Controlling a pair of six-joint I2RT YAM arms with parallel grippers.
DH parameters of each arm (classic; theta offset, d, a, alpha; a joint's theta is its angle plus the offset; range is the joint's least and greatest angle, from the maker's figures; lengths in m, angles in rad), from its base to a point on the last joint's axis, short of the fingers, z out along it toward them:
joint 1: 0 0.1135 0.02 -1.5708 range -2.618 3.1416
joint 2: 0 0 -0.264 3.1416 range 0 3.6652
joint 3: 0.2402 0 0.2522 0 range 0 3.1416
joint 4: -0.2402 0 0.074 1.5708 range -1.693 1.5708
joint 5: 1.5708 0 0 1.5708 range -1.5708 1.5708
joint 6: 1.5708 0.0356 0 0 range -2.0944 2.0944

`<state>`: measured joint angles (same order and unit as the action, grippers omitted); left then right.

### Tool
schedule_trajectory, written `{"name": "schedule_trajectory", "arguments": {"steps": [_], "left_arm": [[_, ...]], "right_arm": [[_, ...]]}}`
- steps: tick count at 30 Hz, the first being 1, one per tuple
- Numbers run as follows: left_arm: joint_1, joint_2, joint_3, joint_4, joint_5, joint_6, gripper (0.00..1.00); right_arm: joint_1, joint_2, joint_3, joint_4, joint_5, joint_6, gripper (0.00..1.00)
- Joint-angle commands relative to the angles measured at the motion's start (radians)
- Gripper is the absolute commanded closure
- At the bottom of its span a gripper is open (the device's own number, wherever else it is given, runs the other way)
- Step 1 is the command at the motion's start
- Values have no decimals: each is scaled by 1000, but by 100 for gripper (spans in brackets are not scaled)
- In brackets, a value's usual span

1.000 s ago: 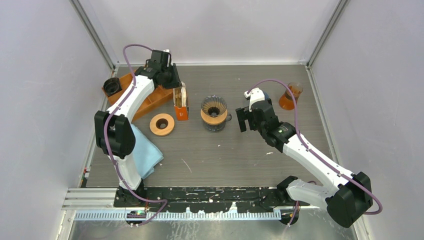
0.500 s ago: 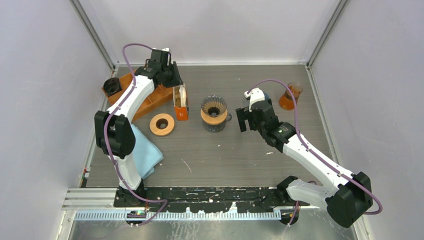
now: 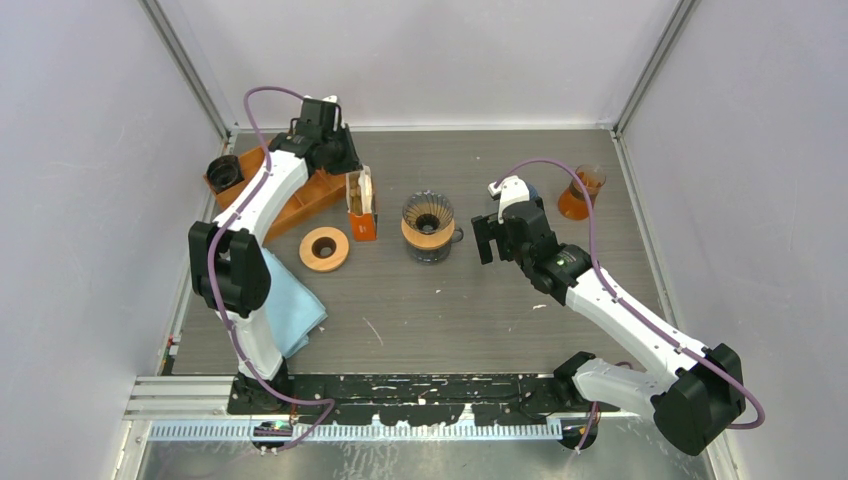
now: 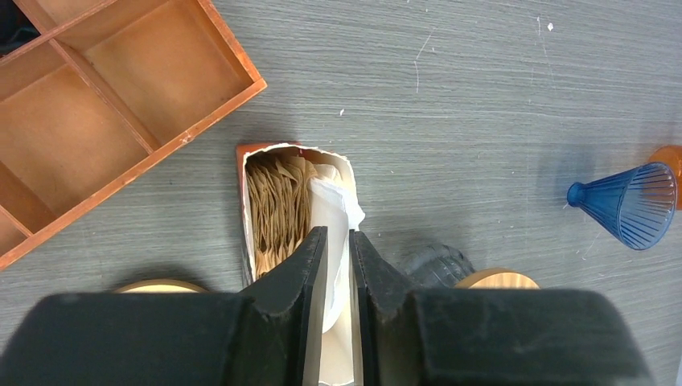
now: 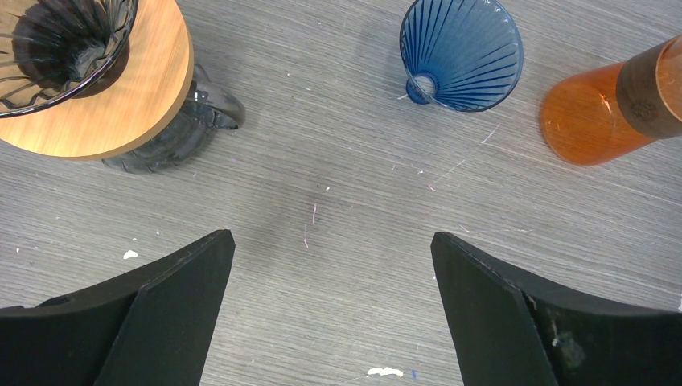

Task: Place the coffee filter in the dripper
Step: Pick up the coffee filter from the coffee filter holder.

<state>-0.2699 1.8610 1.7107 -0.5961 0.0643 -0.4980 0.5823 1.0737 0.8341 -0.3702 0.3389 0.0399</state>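
The left gripper [image 4: 336, 236] is noted closing on the upright white coffee filter [image 4: 330, 197], with the dripper [image 3: 428, 216] lying to its right, just beside the wide-open right gripper [image 5: 331, 236].

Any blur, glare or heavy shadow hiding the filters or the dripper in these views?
Top external: even light, sharp, faint shadows. Left wrist: filter pack sharp; left claw dark, slightly blurred up close. Right wrist: dripper crisp but cropped at the corner; no glare.

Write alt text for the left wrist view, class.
The left gripper is closing on a white filter standing in an open packet of brown filters. A wooden tray lies upper left, a blue cone at right.
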Motion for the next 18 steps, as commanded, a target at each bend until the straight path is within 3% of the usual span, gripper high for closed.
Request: {"name": "schedule_trajectory", "arguments": {"steps": [1, 18], "left_arm": [[12, -16, 15, 24, -11, 1, 83], [13, -2, 21, -13, -32, 21, 82]], "right_arm": [[-2, -13, 8, 40, 3, 12, 0], [-2, -15, 5, 41, 4, 11, 0]]}}
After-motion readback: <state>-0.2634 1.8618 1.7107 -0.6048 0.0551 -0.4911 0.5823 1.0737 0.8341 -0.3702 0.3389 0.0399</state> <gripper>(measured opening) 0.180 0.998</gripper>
